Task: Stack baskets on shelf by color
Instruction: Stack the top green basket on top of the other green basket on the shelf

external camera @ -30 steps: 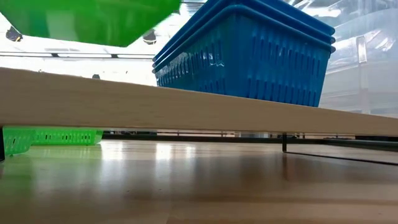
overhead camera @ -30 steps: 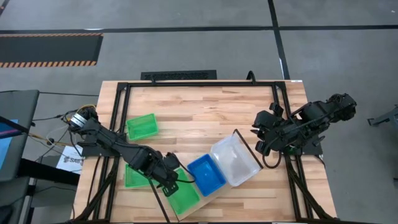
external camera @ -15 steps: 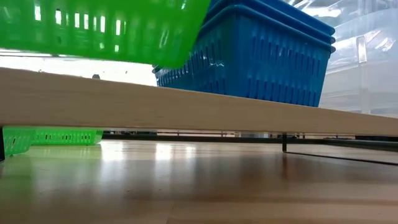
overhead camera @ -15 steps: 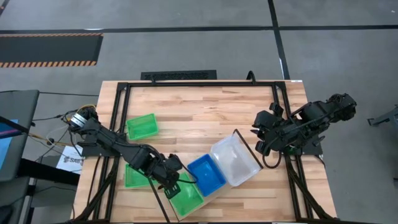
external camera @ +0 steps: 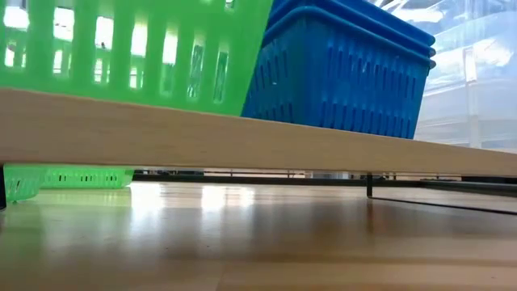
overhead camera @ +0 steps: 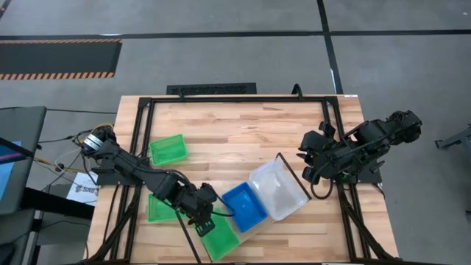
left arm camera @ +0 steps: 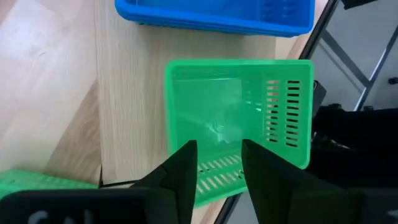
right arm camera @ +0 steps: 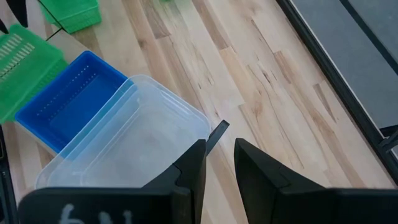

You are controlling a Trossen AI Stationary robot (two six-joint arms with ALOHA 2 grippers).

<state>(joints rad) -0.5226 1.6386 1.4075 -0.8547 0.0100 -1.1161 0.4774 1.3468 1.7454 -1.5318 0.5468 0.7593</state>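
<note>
A green basket [overhead camera: 221, 237] [external camera: 137, 56] [left arm camera: 230, 106] stands on the near-left end of the light-wood shelf plank [external camera: 242, 141] [left arm camera: 124, 112]. Beside it are stacked blue baskets [overhead camera: 244, 206] [external camera: 339, 73], then clear baskets [overhead camera: 278, 189] [right arm camera: 143, 143]. My left gripper [overhead camera: 204, 221] [left arm camera: 219, 149] is over the green basket's end nearest the arm, opening. My right gripper [overhead camera: 309, 168] [right arm camera: 219, 152] waits past the shelf's right end, fingers part open on nothing. My left gripper has let go of the green basket at its short wall nearest the arm [left arm camera: 217, 167], coming from above and slanting down. The basket sits upright with its bottom on the plank.
Two more green baskets lie on the tabletop left of the shelf, one far [overhead camera: 168, 149] and one near [overhead camera: 158, 207] [external camera: 69, 178]. Black wire frames stand at the shelf's ends [overhead camera: 294, 174]. A black metal frame [overhead camera: 221, 98] borders the table. Bare wood shows toward the far edge.
My left gripper has shifted slightly toward the table's near edge, carrying the green basket. The basket, first tilted and clear of the plank, has levelled out and now sits on it next to the blue stack.
</note>
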